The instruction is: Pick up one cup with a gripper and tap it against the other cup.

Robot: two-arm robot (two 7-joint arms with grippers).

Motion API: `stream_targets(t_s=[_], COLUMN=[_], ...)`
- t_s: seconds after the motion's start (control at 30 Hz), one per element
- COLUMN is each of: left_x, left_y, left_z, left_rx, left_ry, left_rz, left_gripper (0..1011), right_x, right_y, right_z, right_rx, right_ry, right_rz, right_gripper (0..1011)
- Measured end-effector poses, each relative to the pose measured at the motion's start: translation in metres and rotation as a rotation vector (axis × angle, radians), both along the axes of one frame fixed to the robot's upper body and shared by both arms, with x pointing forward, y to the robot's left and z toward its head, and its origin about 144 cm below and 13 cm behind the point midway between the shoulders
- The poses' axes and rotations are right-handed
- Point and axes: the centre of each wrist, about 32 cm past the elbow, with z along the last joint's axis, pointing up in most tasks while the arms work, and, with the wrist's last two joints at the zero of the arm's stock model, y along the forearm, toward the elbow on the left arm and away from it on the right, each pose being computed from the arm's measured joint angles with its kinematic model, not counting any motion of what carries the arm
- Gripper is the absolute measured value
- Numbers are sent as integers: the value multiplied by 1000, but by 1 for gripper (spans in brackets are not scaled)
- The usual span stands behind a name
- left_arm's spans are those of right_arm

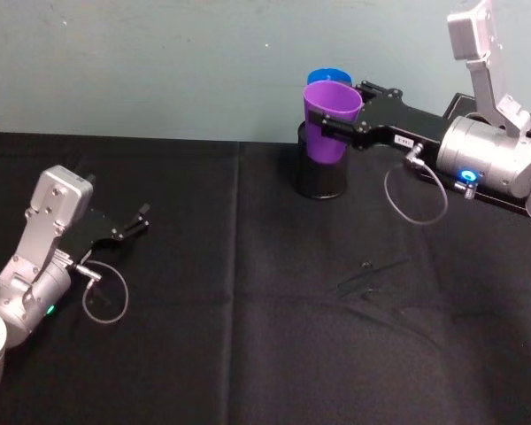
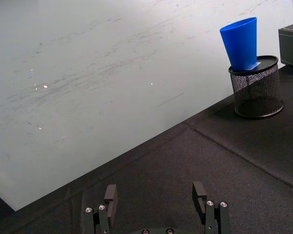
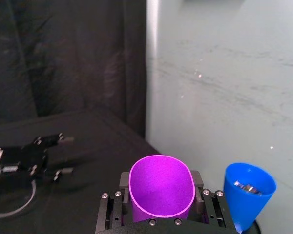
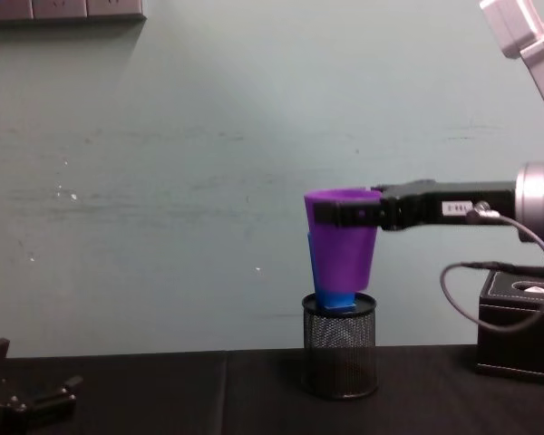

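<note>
The right arm reached in level from the right, well above the black cloth-covered table [image 1: 248, 336]. Its silver wrist with a glowing blue ring sat behind the black two-fingered right gripper [image 1: 340, 131]. The fingers were clamped on either side of the smooth purple plastic tapered tumbler [image 1: 330, 113], just under its wide rim, holding it upright in the air. Just behind it, the bright blue plastic tapered tumbler [image 1: 327, 77] stood on top of the black wire-mesh pen holder [image 1: 319, 177].

In the chest view the purple tumbler overlapped the blue one, its base just above the holder's rim. The right wrist view showed the two rims side by side with a narrow gap. Lower down they possibly touched, but I cannot tell. That view also showed a small metallic object [image 3: 244, 185] inside the blue tumbler.

The left arm hung low over the table at the left, well apart, and the black left gripper [image 2: 156, 195] had its fingers spread and held nothing.
</note>
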Motion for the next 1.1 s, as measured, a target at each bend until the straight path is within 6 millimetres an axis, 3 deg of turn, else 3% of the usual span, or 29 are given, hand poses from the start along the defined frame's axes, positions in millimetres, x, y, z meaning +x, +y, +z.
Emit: stream_targets(t_s=[0.3, 0.63, 0.83, 1.1], left_x=[0, 0, 0, 0], left_y=[0, 0, 0, 0], left_z=[0, 0, 0, 0], left_rx=[0, 0, 0, 0], left_ry=[0, 0, 0, 0], left_rz=[0, 0, 0, 0], left_gripper=[1005, 1005, 1005, 1005], right_x=[-21, -45, -49, -49], right_y=[-12, -22, -23, -23], right_z=[-14, -51, -78, -98], right_rx=[-45, -44, -42, -80], right_ry=[-2, -19, -24, -22], right_rz=[53, 87, 100, 100], right_gripper=[733, 733, 733, 733])
